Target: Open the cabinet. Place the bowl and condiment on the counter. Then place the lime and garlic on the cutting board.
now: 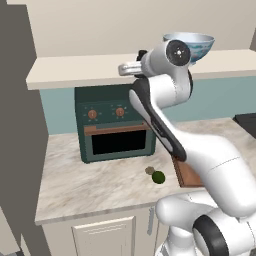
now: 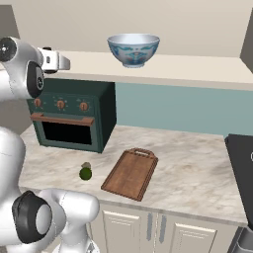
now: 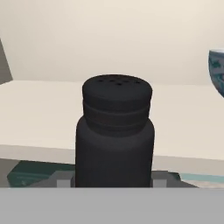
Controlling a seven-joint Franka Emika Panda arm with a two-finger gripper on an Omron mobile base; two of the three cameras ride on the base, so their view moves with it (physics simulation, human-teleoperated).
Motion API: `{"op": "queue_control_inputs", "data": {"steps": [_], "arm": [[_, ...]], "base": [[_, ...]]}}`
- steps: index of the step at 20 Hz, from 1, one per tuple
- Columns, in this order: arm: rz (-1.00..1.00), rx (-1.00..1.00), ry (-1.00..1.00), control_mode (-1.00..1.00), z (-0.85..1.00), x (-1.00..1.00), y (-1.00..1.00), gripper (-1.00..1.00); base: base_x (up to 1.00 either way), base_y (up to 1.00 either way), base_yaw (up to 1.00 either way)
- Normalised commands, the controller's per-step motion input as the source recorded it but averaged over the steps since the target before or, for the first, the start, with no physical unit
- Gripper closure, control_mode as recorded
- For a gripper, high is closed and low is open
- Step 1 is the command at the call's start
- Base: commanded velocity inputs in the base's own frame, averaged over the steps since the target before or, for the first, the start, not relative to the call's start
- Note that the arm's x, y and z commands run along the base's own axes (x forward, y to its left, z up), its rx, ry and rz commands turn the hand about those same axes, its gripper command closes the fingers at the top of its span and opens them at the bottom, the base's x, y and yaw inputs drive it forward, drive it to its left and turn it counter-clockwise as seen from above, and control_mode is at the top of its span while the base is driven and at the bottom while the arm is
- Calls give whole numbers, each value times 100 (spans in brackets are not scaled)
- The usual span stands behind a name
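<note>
Right base view, left to right: the tool (image 2: 62, 63) reaches over the front edge of the cabinet shelf (image 2: 197, 69); the oven (image 2: 74, 121) stands below on the surface (image 2: 197, 168); garlic (image 2: 86, 165) and lime (image 2: 85, 173) lie touching in front of it; the cutting board (image 2: 131, 173) rests bare just beside them; the bowl (image 2: 133, 49) sits upright on the shelf. In the hand view the shaker (image 3: 114, 131) stands upright between the part-open fingers, close against them; whether they press it cannot be told. Judged light, rigid and smooth-sided, the shaker is best taken on its wider lower body, not the narrower cap; the bowl is likely heavier and fragile, gripped at its rim.
</note>
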Motion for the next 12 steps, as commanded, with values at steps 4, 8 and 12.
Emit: {"op": "queue_control_inputs", "data": {"steps": [4,8,12], "arm": [[0,1,0,-100,1,-77,12,100],[0,0,0,-100,0,-66,12,100],[0,0,1,-100,-4,-62,24,100]], "base": [[0,0,0],[0,0,0],[0,0,0]]}}
